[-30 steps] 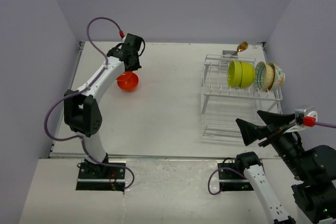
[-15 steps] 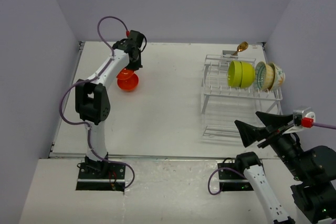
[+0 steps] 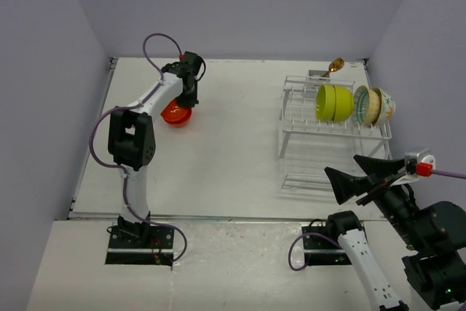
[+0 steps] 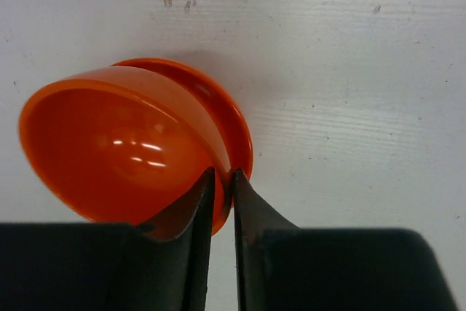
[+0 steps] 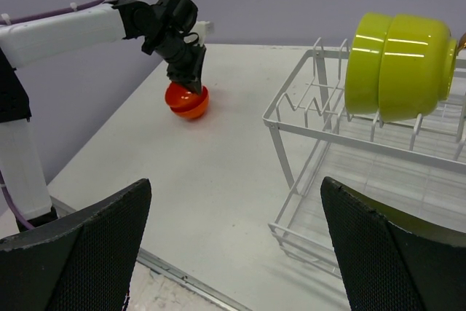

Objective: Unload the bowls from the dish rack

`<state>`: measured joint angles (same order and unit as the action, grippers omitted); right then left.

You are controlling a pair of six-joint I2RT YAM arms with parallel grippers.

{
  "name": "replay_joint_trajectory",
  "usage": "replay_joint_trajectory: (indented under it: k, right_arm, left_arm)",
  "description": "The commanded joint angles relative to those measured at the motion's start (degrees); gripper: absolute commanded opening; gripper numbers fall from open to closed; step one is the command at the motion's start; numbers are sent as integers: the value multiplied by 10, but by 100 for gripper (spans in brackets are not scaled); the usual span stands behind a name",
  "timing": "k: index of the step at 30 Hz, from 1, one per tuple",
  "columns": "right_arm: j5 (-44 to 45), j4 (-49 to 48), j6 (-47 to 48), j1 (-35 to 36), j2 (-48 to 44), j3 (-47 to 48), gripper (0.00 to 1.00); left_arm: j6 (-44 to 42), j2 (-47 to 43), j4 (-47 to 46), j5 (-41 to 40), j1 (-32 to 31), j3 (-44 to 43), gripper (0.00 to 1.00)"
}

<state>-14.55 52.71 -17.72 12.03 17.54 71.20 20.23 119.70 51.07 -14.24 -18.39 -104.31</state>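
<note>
Two orange-red bowls [image 3: 177,113] sit nested at the table's far left. In the left wrist view the upper bowl [image 4: 124,147] is tilted on the lower bowl [image 4: 237,132]. My left gripper [image 4: 222,174] is shut on the upper bowl's rim, one finger inside and one outside. It comes down on the orange-red bowls [image 5: 187,101] from above as the left gripper [image 5: 191,81]. The white dish rack [image 3: 331,125] at the right holds two lime-green bowls [image 3: 333,102] and cream floral bowls [image 3: 375,105] on edge. My right gripper [image 5: 234,183] hangs open and empty near the rack's front.
A gold spoon [image 3: 336,65] stands in the cutlery holder at the rack's back. The rack's corner post [image 5: 280,151] is close ahead of the right gripper. Purple walls close in the table on three sides.
The left arm's elbow has folded in and risen, and its wrist has shifted slightly right over the orange-red bowl. The upper bowl has come down onto the lower bowl. The right arm has not moved.
</note>
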Motion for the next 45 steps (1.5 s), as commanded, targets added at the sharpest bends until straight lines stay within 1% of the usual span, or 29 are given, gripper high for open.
replay_joint_trajectory:
  k: [1, 2, 3, 5, 6, 8, 9, 11, 12, 13, 14, 15, 16, 17, 18, 19, 20, 21, 22, 24, 25, 26, 27, 30, 32, 36, 39, 42, 45]
  right_arm:
    - [-12, -16, 8, 0, -3, 0, 99]
    - [-12, -16, 8, 1, -3, 0, 99]
    - [-12, -16, 8, 1, -2, 1, 99]
    - [-12, -16, 8, 1, -2, 2, 99]
    - [-12, -17, 8, 1, -2, 2, 99]
    - [-12, -16, 8, 1, -2, 2, 99]
    - [-13, -18, 8, 1, -2, 2, 99]
    - [-13, -21, 7, 1, -2, -3, 99]
    - [-13, -22, 6, 1, -1, -4, 99]
    - [-12, -23, 6, 1, 0, -5, 99]
    - [-10, -25, 5, 1, 0, -7, 99]
    - [-9, -30, 3, 1, 0, -9, 99]
    - [-1, -33, 1, 1, 0, -14, 99]
    - [5, -37, -1, 0, -1, -14, 99]
    - [14, -41, -3, 1, -3, -15, 99]
    - [36, -44, -10, 1, -7, -13, 99]
    - [47, -47, -15, 0, -10, -11, 99]
    - [57, -50, -25, 1, -13, -5, 99]
    - [70, -49, -28, 1, -19, -2, 99]
    - [80, -44, -34, 1, -23, 9, 99]
    - [87, -40, -36, 1, -24, 12, 99]
    - [102, -32, -37, 1, -25, 15, 99]
    - [115, -30, -41, 1, -26, 19, 99]
    - [144, -23, -44, 1, -33, 23, 99]
    - [155, -16, -43, 1, -36, 27, 99]
    - [162, -5, -33, 1, -34, 35, 99]
    - [160, -3, -29, 1, -37, 36, 99]
    - [157, -2, -26, 1, -37, 36, 99]
    - [152, -1, -24, 1, -35, 36, 99]
  left_arm:
    - [-14, -7, -12, 6, 2, 19, 19]
    - [-16, -10, -18, 11, 2, 24, 24]
    - [-18, -16, -25, 16, 2, 27, 38]
    - [-18, -22, -20, 19, 2, 26, 47]
    - [-17, -39, -21, 23, 1, 27, 55]
    - [-15, -67, -37, 40, 0, 32, 60]
    - [-12, -104, -42, 49, -1, 33, 66]
    - [-6, -146, -68, 75, -11, 38, 72]
    - [3, -193, -82, 84, -17, 39, 82]
    - [13, -219, -97, 97, -24, 51, 100]
    - [23, -243, -140, 104, -49, 58, 100]
    - [44, -291, -174, 116, -67, 71, 100]
    - [59, -313, -209, 160, -86, 106, 100]
    - [78, -348, -297, 190, -124, 127, 100]
    - [133, -362, -354, 228, -141, 153, 100]
    - [167, -372, -414, 303, -167, 213, 100]
    - [205, -381, -555, 335, -179, 239, 100]
    - [271, -379, -614, 371, -192, 272, 100]
    - [289, -358, -672, 380, -223, 270, 100]
    - [297, -324, -673, 377, -253, 236, 100]
    - [296, -305, -674, 376, -277, 195, 100]
    - [299, -262, -669, 378, -285, 175, 100]
    - [303, -242, -666, 392, -291, 135, 100]
    - [327, -173, -666, 408, -299, 88, 99]
    - [337, -141, -669, 413, -301, 73, 95]
    - [353, -115, -687, 419, -307, 64, 91]
    - [368, -104, -715, 427, -309, 68, 84]
    - [379, -90, -731, 435, -309, 60, 72]
    - [385, -77, -734, 438, -309, 42, 66]
